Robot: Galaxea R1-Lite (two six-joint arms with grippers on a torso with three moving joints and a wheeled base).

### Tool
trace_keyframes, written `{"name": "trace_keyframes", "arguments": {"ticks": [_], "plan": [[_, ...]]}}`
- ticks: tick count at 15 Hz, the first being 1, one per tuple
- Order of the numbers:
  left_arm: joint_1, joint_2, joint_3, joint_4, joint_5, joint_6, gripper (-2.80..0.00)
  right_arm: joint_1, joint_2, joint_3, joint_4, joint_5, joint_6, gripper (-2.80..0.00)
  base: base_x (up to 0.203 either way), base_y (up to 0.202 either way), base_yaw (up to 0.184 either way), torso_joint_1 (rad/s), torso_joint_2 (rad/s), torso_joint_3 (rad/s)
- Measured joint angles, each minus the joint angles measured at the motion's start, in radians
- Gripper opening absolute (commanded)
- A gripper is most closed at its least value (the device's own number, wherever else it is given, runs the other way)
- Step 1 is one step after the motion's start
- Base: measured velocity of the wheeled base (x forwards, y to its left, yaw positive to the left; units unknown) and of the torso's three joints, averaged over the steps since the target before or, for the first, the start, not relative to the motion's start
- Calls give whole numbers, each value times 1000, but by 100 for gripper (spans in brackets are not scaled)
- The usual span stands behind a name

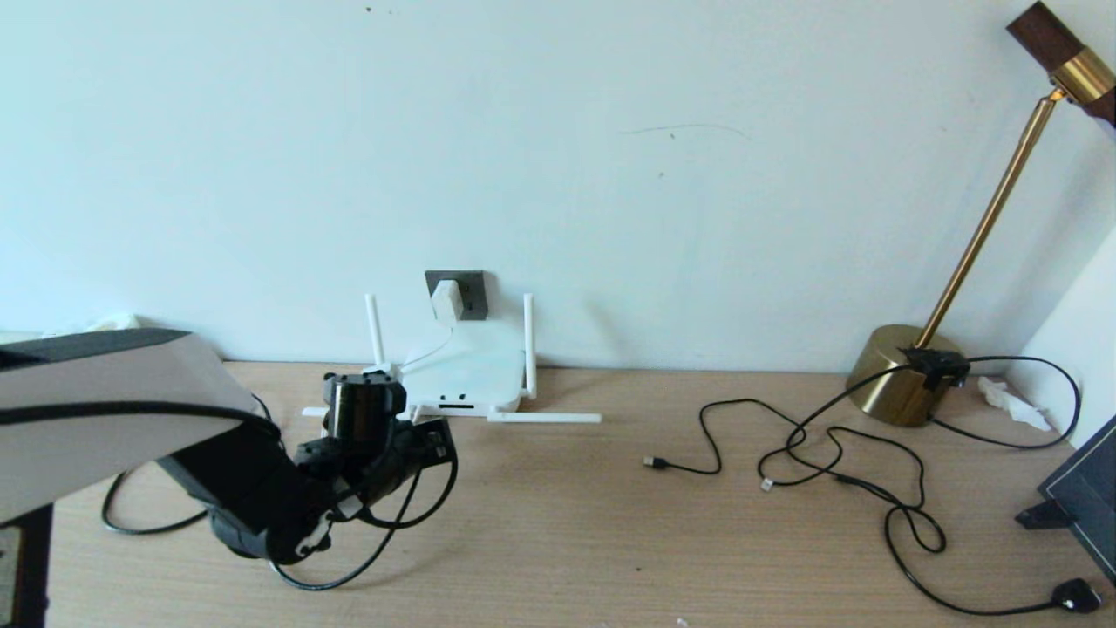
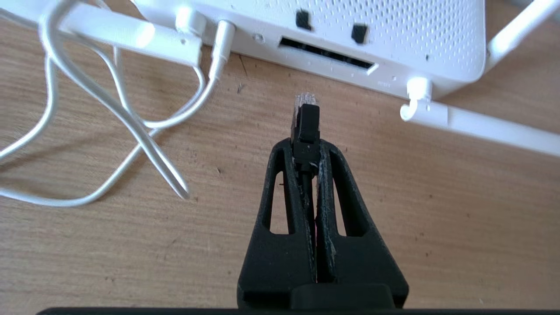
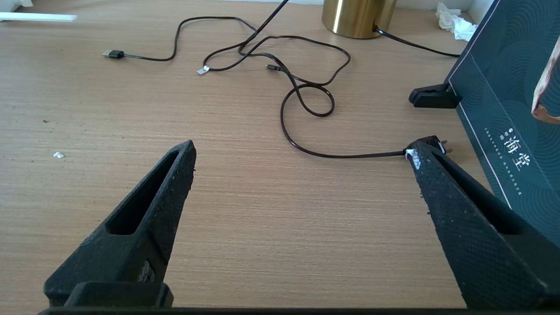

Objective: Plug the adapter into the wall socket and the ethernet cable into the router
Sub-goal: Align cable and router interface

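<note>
Pale wall behind wooden desk [image 1: 610, 523], adapter [image 1: 447, 301] seemingly seated in wall socket [image 1: 471, 288] above router [image 1: 462, 371] at centre-left, left end effector [image 2: 306, 151] pinching ethernet cable [image 2: 306, 120] just before router ports, right end effector [image 3: 302, 153] spread wide, empty.

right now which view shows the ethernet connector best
The left wrist view: the ethernet cable sits pinched in the shut left gripper, its clear tip just short of the router ports. The head view hides the connector behind the arm; the right wrist view misses it.
</note>
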Motion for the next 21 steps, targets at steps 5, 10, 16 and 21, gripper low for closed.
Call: {"name": "trace_keyframes", "arguments": {"ticks": [5,10,16,21], "plan": [[0,37,35,-94,16,8,-280,0,0,0,0,-1,0,0,0,0,0,0,0,0],[1,42,38,-96,19,96,-280,0,0,0,0,0,0,0,0,0,0,0,0,0],[2,55,19,-109,34,109,-280,0,0,0,0,0,0,0,0,0,0,0,0,0],[6,71,-2,-109,37,107,-280,0,0,0,0,0,0,0,0,0,0,0,0,0]]}}
